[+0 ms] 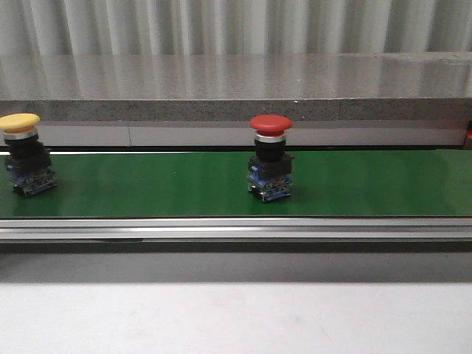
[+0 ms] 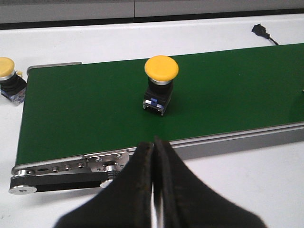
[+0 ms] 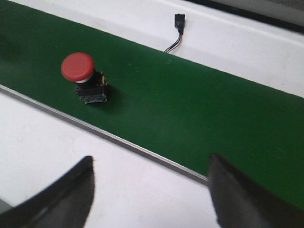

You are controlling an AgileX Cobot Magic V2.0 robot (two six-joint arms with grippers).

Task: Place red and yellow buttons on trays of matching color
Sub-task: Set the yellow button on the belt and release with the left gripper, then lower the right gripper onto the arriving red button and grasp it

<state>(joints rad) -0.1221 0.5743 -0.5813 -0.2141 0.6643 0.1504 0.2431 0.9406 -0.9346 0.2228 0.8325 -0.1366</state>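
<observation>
Red button (image 1: 270, 157), yellow button (image 1: 24, 154) upright on green belt (image 1: 162, 184).

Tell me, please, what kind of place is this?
Probably a lab or factory test bench: a green conveyor belt on a white table, carrying industrial push buttons, one red button and one yellow button.

The left gripper (image 2: 154, 187) has two matte black fingers (image 2: 130, 190) with broad bases tapering to narrow tips, their surfaces faintly scuffed. The right gripper (image 3: 149, 190) has two black fingers (image 3: 237, 194) of curved, blade-like outline with smooth, slightly glossy surfaces.
</observation>
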